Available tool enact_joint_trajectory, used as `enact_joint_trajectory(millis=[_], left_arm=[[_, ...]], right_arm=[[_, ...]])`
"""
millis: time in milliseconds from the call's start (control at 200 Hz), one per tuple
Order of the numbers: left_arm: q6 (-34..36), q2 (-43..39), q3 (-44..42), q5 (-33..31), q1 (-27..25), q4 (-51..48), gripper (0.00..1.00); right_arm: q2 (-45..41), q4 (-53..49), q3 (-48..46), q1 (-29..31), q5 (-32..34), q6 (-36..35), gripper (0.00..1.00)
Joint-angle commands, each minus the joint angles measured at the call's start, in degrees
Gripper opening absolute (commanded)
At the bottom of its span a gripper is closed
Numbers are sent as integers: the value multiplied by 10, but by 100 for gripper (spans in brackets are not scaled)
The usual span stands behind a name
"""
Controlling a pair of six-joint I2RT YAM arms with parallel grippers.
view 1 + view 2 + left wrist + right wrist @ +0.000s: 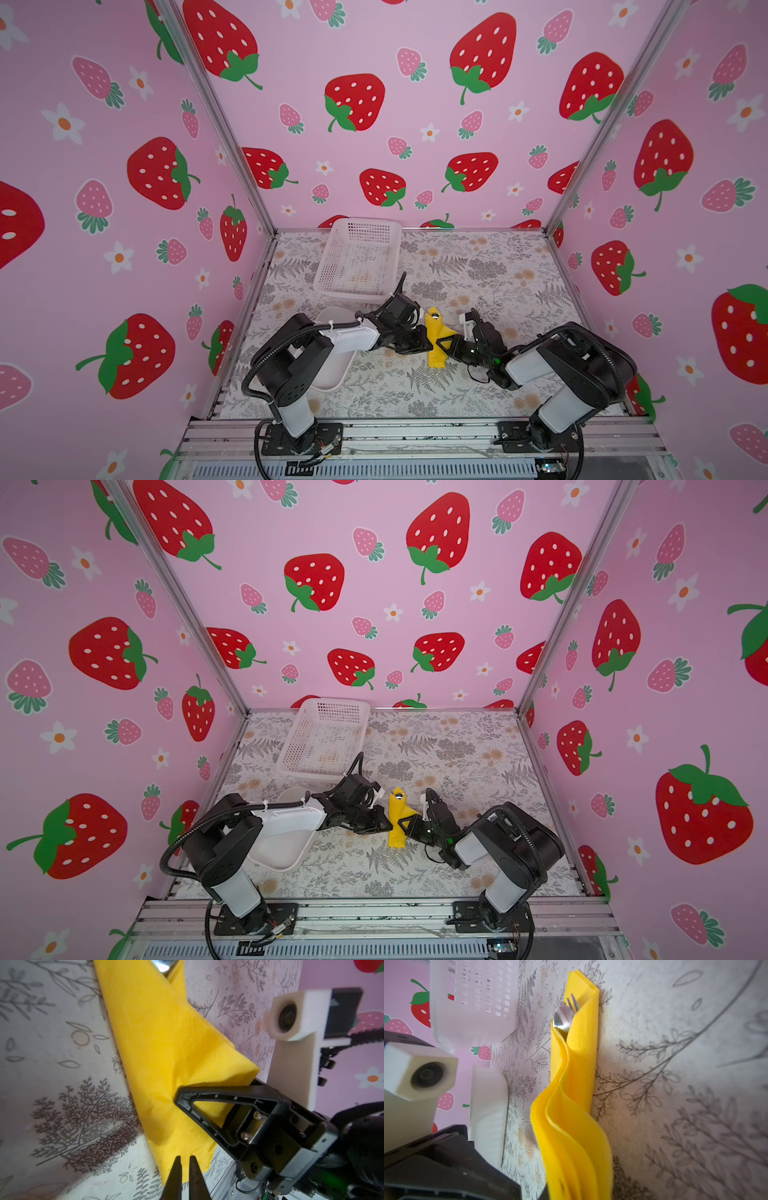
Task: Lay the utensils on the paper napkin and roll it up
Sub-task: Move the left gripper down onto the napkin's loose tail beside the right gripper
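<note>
A: Napkin (436, 353) first: where does it lie?

B: On the table (478, 270), towards the front, right between the 2 claws. It is a loose, part-made roll. Its long axis runs from the robot's side away to the back wall.

A: And the cutlery?

B: Inside, along that same axis. The spoon (563, 1017) and fork (574, 1002) heads peek out at the far end, pointing at the back wall, to the right of the basket (368, 222). The handles are hidden in the paper.

A: Right claw (181, 1095)?

B: Its jaws are closed on a loose flap at the napkin's right edge, towards the near end, lifting it off the table.

A: Left claw (185, 1167)?

B: Just beside the napkin's left edge, jaws pressed almost together. I cannot tell whether any paper is caught between them.

A: So what does the next move turn on?

B: My guess: the flap is on the right and the roll lies to its left. So the right claw, the 1 with the hold, has to carry it leftwards, across the long axis and not along it.
</note>
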Motion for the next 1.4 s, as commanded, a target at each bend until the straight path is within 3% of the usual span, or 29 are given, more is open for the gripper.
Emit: enact_joint_trajectory(millis=[0,385,540,725,1396], left_arm=[[8,19,-3,-12,-5,13,11],[19,36,-16,-13,-7,9,10],[22,-19,-35,-42,-18,15,10],[23,-34,-29,-21,-36,15,11],[11,19,-8,-32,-75,8,8]], right_arm=[[4,-41,-19,-2,14,8,14],[11,-40,-17,-2,15,7,14],[11,-41,-16,-2,13,8,14],[11,-41,-17,-2,15,9,14],[2,-41,-22,-2,16,11,14]])
